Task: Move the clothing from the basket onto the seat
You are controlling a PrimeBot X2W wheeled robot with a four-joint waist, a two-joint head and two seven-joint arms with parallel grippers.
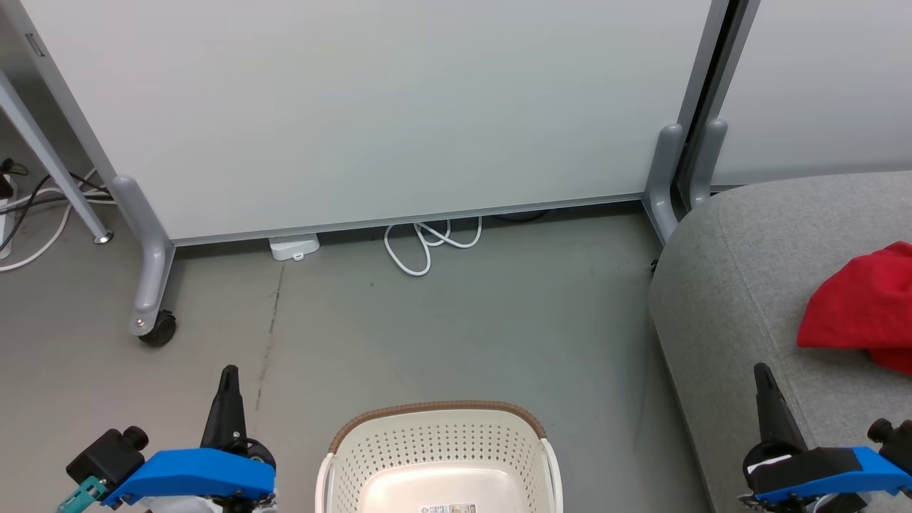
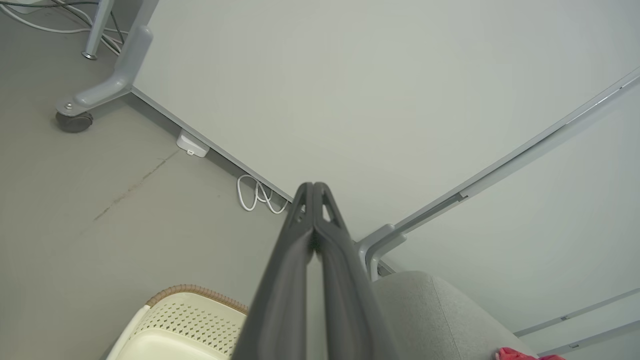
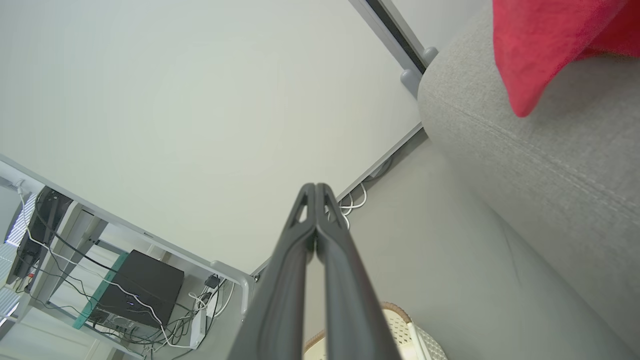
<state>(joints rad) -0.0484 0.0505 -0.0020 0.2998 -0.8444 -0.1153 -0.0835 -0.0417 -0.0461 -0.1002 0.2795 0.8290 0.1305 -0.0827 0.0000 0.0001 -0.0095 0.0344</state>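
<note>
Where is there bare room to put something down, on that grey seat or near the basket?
The seat is bare from its rounded left edge to the red clothing, which crowds its right side. The basket's visible bottom holds just a paper label. The floor between basket and partition is open, bar a white cable.

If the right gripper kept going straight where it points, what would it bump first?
Probably the white panel, low down by the looped white cable; the right gripper would pass beside the seat. Depth is unclear.
</note>
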